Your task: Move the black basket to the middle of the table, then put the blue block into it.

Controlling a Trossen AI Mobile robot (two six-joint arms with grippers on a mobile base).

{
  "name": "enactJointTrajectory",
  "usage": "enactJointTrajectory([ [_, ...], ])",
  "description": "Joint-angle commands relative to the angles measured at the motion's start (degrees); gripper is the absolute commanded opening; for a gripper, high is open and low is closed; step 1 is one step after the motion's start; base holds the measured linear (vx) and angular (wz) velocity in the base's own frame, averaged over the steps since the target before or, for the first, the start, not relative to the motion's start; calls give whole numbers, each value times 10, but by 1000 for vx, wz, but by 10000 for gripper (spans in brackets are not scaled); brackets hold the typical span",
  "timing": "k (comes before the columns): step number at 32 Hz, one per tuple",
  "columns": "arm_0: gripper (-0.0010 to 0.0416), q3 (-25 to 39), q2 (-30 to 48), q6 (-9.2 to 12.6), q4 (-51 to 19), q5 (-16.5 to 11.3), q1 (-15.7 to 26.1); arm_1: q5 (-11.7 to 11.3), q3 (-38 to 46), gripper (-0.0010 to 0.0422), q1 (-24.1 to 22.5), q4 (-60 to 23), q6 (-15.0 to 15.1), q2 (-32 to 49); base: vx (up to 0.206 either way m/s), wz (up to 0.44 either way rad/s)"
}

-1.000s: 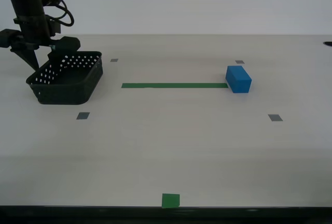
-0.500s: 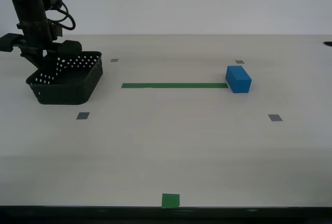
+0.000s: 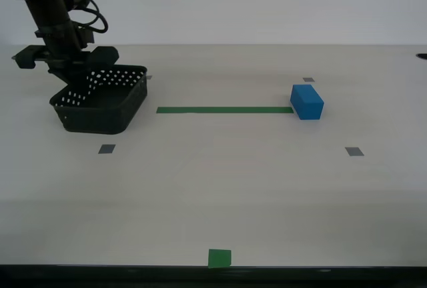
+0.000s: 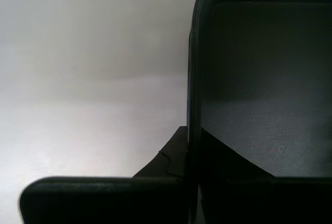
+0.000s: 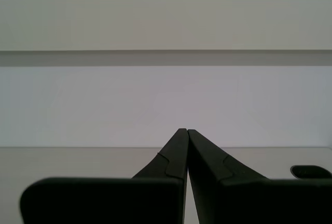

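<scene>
Dragged by my second gripper (image 3: pixel 75 83), clamped on its rim, the black basket (image 3: pixel 101 107) had slid nearer the green tape strip (image 3: pixel 224 109) on the smooth beige table (image 3: pixel 220 188). That perforated plastic tub sat upright. Well apart lay the blue block (image 3: pixel 307 101). My first gripper (image 5: pixel 185 133) was pressed together, empty.

Black basket (image 3: pixel 100 105): shallow, perforated sides, upright on table (image 3: pixel 220 195) at exterior view's far left. Blue block (image 3: pixel 307 101): small, solid, well apart toward the right, on table.
</scene>
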Motion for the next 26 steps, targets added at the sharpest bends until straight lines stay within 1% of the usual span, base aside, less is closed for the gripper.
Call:
enactJointTrajectory([
  [1,1,0,0,1,1,0,0,3,0,-2,-22,-2,1,0,0,0],
  [3,1,0,0,1,1,0,0,6,4,-2,-45,-8,1,0,0,0],
  [5,1,0,0,1,1,0,0,24,15,-2,-77,-11,-1,0,0,0],
  [6,1,0,0,1,1,0,0,29,20,-2,-84,-12,-4,0,0,0],
  [7,0,0,0,2,1,0,1,44,33,-2,-101,-15,-9,0,0,0],
  [8,1,0,0,2,1,0,1,51,39,-2,-108,-16,-12,0,0,0],
  [9,1,0,0,2,0,0,1,62,58,-2,-124,-19,-20,0,0,0],
  [15,1,0,0,1,-6,0,1,64,130,-2,-174,-45,-30,0,0,0],
  [17,0,0,0,1,-12,0,1,79,146,-2,-189,-46,-36,0,0,0],
  [18,1,0,0,1,-15,0,1,91,156,-2,-200,-47,-40,0,0,0],
  [21,0,0,0,2,-14,0,1,90,169,-2,-235,-44,-46,0,0,0],
  [26,1,0,0,2,-14,0,1,90,171,-2,-255,-41,-56,30,0,0],
])
